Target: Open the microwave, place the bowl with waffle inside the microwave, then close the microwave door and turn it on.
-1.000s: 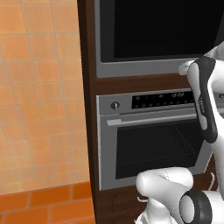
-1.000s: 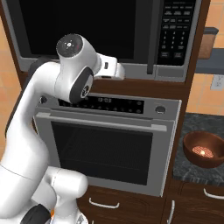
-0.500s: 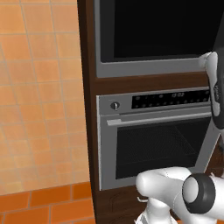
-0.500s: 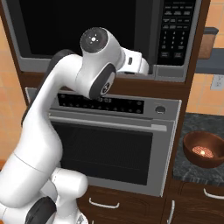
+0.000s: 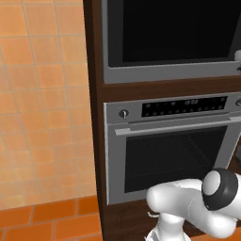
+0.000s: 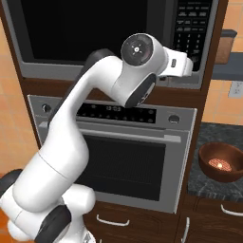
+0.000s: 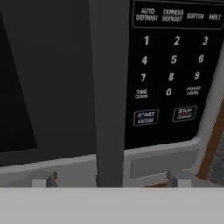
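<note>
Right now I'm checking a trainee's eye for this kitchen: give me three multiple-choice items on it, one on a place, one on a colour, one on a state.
1. Where is the bowl?
A. on the counter right of the oven
B. inside the microwave
C. on the floor

2. What colour is the microwave door?
A. white
B. black glass
C. red

3. How is the microwave door?
A. wide open
B. removed
C. closed

Answers:
1 A: it sits on the dark counter beside the oven.
2 B: a dark panel in a grey frame.
3 C: it lies flush beside the keypad, with the gripper close before it.
</note>
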